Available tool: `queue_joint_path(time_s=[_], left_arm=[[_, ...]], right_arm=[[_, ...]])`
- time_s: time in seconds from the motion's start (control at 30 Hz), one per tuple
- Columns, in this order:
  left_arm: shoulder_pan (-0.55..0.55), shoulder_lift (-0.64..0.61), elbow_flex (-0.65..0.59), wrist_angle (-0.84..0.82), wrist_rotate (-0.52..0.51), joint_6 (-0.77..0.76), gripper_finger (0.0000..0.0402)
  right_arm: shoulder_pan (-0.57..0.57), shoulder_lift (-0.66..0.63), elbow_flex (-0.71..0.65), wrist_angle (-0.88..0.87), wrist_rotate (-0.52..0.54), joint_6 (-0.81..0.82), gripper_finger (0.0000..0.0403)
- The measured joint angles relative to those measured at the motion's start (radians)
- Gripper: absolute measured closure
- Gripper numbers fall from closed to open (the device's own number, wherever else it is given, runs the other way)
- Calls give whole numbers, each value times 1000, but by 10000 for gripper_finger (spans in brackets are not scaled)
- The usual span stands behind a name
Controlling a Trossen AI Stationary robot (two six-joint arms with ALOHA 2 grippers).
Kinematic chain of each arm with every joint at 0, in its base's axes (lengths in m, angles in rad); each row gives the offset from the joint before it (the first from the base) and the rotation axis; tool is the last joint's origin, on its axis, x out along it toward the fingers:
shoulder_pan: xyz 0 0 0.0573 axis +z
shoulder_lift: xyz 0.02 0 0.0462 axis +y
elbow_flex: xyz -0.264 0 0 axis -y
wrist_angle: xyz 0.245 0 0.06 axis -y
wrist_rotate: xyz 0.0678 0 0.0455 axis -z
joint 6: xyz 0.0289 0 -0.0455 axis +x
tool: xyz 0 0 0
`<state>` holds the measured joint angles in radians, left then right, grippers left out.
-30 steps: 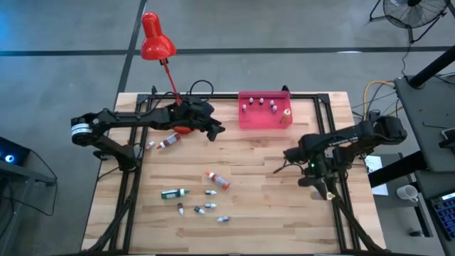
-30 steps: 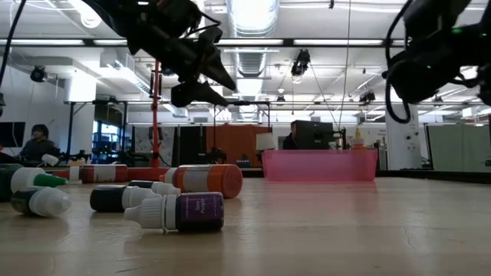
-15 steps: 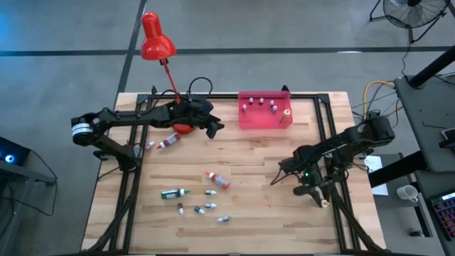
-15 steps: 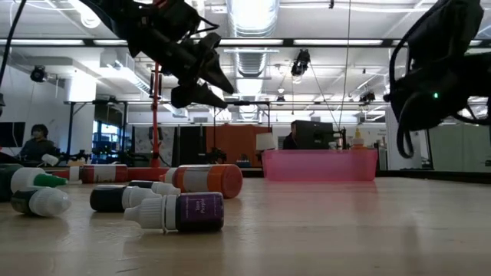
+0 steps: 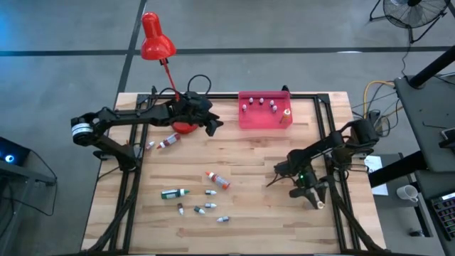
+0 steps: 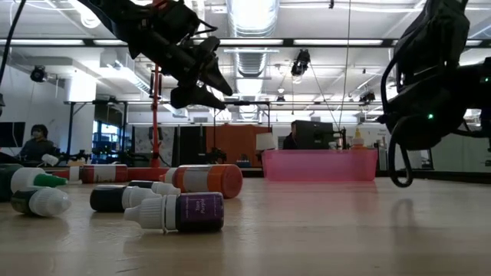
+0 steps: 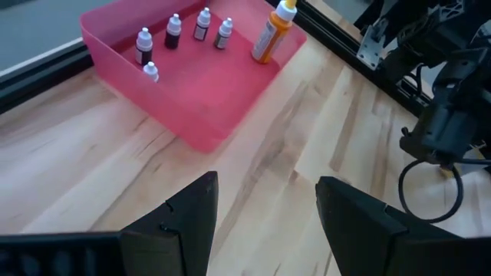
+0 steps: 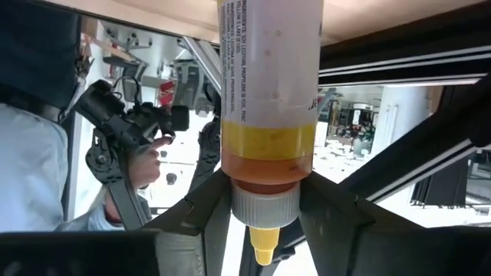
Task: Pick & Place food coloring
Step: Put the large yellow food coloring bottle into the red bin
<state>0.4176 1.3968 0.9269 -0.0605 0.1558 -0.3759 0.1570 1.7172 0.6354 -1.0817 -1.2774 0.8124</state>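
My right gripper (image 5: 313, 190) hangs low over the table's right side, shut on a food coloring bottle (image 8: 267, 100) with yellow-orange liquid, a white cap and a yellow tip. Loose food coloring lies on the left half of the table: an orange-red tube (image 5: 217, 180), a dark green one (image 5: 173, 193) and several small ones (image 5: 206, 208). In the low view they lie on their sides (image 6: 176, 211). My left gripper (image 5: 212, 128) is open and holds nothing. It hangs above the table left of the pink tray (image 5: 263, 125). My right gripper pinches the bottle between its two fingers (image 8: 201, 211), at the bottle's shoulder just below the white cap (image 8: 265, 178). The bottle is upright across the fingers, its tip pointing up. Its far end is out of frame, so whether it touches the table cannot be told.
The pink tray (image 7: 207, 134) at the far middle holds several small bottles and an upright orange one (image 7: 274, 34). A red desk lamp (image 5: 156, 39) stands at the far left. Black frame rails (image 5: 327, 128) run along the table's sides. Bare wood lies between tray and loose bottles.
My right gripper has sunk toward the table and drifted toward the near and left edges, carrying the bottle with it.
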Motion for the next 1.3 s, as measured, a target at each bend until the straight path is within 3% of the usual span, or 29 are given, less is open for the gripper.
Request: queue_joint_path(time_s=[0.33, 0.77, 0.93, 1.17, 1.3], left_arm=[[13, 0, 0, 0, 0, 26, 209], [15, 0, 0, 0, 35, 51, 209], [15, 0, 0, 0, 36, 51, 209], [16, 0, 1, 0, 38, 34, 209], [16, 0, 1, 0, 38, 24, 209]], right_arm=[[0, -5, 56, -2, 33, 7, 218], [1, -21, 156, -21, 268, -8, 204], [-2, -63, 168, -1, 471, -7, 204], [-2, -148, 196, -4, 618, 15, 204], [1, -217, 229, -10, 809, 14, 204]])
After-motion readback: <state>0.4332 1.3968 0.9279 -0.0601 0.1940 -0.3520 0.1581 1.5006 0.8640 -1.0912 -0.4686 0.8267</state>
